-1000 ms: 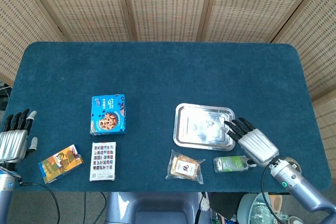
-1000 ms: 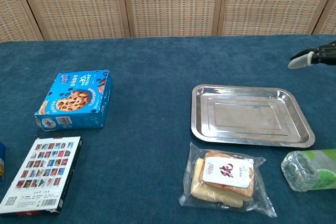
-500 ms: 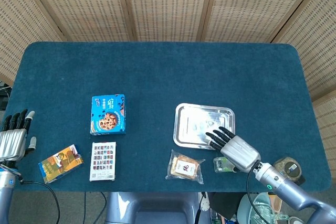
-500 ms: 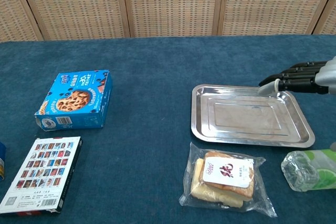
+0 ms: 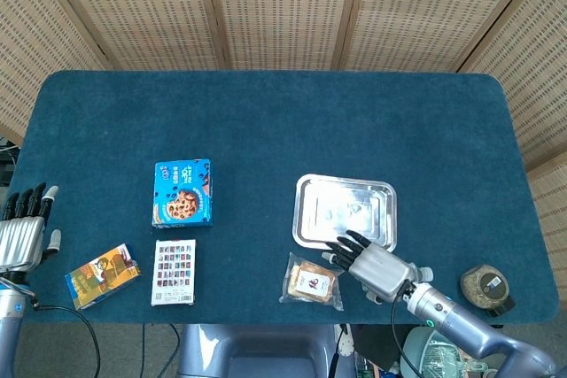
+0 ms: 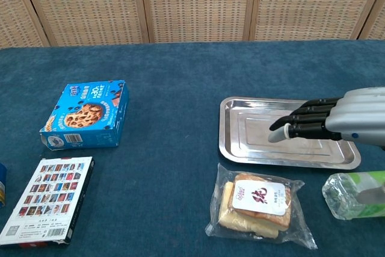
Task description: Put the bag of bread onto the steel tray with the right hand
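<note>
The bread bag (image 6: 258,206) lies flat on the blue counter (image 5: 266,121), just in front of the tray (image 6: 246,118) and not on it. It is a clear crinkled wrapper holding pale slices under a white label with a red mark; what the label says cannot be read. In the chest view the bag's near corner almost meets the lower frame edge.

The right hand (image 6: 337,121) hovers over the tray's near rim, above and behind the bag, touching neither. Its fingers (image 6: 301,126) are spread and reach left, holding nothing. From the head view the hand covers the tray's near edge and hides most of a green-labelled clear bottle (image 6: 355,194), which the chest view cuts off at the right border.

The left hand (image 5: 25,235) rests at the counter's far left, fingers extended and empty; only the head view shows it.

To the right of that hand lie a blue cookie box (image 6: 86,114) and a flat picture-covered box (image 6: 48,198).
</note>
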{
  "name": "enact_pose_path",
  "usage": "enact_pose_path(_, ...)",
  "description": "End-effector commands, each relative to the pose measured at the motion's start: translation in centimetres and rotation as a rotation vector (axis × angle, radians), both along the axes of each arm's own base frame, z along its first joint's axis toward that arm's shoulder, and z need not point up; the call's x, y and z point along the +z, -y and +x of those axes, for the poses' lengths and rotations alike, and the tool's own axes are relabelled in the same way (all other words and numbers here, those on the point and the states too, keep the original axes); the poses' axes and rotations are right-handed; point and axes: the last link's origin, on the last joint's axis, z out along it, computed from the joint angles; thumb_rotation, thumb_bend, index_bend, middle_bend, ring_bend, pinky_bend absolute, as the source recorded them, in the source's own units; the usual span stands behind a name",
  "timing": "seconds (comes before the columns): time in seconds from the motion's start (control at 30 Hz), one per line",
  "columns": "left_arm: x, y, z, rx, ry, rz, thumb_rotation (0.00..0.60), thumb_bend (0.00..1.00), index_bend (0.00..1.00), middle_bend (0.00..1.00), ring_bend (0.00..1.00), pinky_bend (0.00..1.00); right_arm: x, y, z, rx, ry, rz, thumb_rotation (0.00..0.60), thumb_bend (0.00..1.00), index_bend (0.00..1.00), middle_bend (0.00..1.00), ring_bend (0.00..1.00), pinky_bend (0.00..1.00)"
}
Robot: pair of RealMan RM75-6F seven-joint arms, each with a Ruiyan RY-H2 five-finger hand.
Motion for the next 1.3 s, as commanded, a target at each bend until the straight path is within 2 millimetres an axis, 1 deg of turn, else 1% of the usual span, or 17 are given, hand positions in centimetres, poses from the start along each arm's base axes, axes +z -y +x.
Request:
enact_pose_path(0.03, 0.0, 0.0, 0.1, -0.002, -0.002, -0.002, 0.600, 0.50, 0.00, 0.00, 0.00, 0.00, -0.6, 0.5, 0.3, -0.002, -0.013, 0.012, 0.600, 0.23, 0.01, 0.00, 0.00, 0.00)
enact_pose_path(0.23, 0.0, 0.1, 0.2, -0.009, -0.003, -0.002, 0.600, 0.50, 0.00, 0.00, 0.00, 0.00, -1.8, 1.0, 0.6, -0.017, -0.029, 0.036, 0.600, 0.23, 0.01, 0.00, 0.00, 0.00)
enact_pose_path(0.4, 0.1, 0.1, 0.3, -0.012, 0.000, 0.001, 0.600, 0.50, 0.00, 0.00, 0.00, 0.00, -2.6, 1.1, 1.0, -0.013, -0.047, 0.052, 0.600, 0.23, 0.01, 0.00, 0.00, 0.00)
enact_pose_path(0.8, -0.1, -0.1, 0.4, -0.020, -0.007, -0.011, 0.600, 0.50, 0.00, 0.00, 0.00, 0.00, -3.4, 1.7, 1.4, -0.023, -0.085, 0.065, 0.600, 0.23, 0.01, 0.00, 0.00, 0.00)
enact_pose_path(1.03, -0.2, -0.2, 0.3, -0.019, -0.001, -0.021, 0.600, 0.50, 0.00, 0.00, 0.00, 0.00, -4.2, 2.5, 1.9, -0.036, -0.100, 0.067, 0.600, 0.23, 0.01, 0.00, 0.00, 0.00)
enact_pose_path(1.17, -0.1, -0.3, 0.2, -0.016, 0.000, -0.023, 0.600, 0.50, 0.00, 0.00, 0.00, 0.00, -4.2, 2.4, 2.4, -0.035, -0.103, 0.064, 0.600, 0.23, 0.01, 0.00, 0.00, 0.00)
enact_pose_path(1.3, -0.2, -0.3, 0.2, -0.017, 0.000, -0.024, 0.600, 0.50, 0.00, 0.00, 0.00, 0.00, -4.1, 1.6, 2.8, -0.029, -0.106, 0.065, 0.600, 0.23, 0.01, 0.00, 0.00, 0.00)
